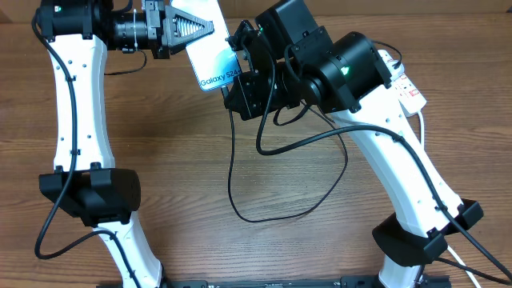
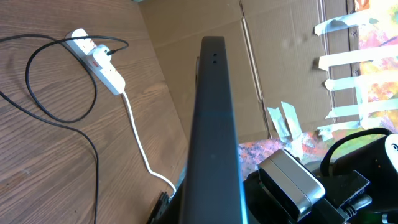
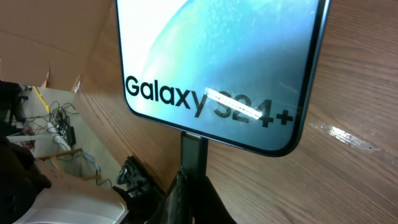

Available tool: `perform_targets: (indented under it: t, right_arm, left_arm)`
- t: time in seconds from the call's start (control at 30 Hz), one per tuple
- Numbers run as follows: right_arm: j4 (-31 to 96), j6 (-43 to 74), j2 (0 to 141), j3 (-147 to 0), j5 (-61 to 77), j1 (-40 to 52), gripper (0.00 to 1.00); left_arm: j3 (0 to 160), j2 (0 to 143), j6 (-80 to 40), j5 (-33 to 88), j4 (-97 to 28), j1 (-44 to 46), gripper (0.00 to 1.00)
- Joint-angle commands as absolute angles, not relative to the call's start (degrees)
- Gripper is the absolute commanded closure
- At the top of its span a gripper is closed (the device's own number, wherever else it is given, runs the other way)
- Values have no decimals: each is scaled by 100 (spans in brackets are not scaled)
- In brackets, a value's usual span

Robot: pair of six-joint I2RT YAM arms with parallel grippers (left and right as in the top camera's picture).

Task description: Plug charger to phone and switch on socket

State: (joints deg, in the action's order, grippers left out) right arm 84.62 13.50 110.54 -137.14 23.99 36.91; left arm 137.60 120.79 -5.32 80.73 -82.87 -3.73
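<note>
The phone (image 1: 218, 70) is held up off the table, its lit screen reading "Galaxy S24". My left gripper (image 1: 202, 30) is shut on its upper part; in the left wrist view only the phone's dark edge (image 2: 214, 124) shows. My right gripper (image 3: 202, 194) is shut on the charger's black connector (image 3: 194, 149), whose tip meets the bottom edge of the phone (image 3: 217, 56). How deep it sits I cannot tell. The charger's cable (image 1: 240, 180) loops over the table to the socket (image 1: 404, 80), also seen as a white socket (image 2: 99, 59) with a plug in it.
A thick white lead (image 2: 140, 137) runs from the socket toward the table's edge. Cardboard walls (image 2: 205, 25) stand behind the wooden table (image 1: 184, 176). Both arm bases (image 1: 88, 196) sit near the front edge.
</note>
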Motion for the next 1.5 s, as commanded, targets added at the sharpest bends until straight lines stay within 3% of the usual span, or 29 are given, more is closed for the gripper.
perform_targets:
  t: [0.0,1.23,1.33,1.47]
  right_arm:
    - [8248,1352,11048,-13729,2401,3701,96]
    - [7373,1485,11065,-13727,2060,3701,96]
    - [7384,1487,11065,-13727,2060,3701,88]
    - [7478,1485,11065,-13727,2060,3701,59]
  left_arm:
    - [13788,12031,-336,8252,-8385,-318,96]
    - [13788,12031,10,8254,-9262,-248,96]
    - [13788,12031,8,8252,-9260,-248,96]
    - [13788,12031,10,8001,-9249,-272,96]
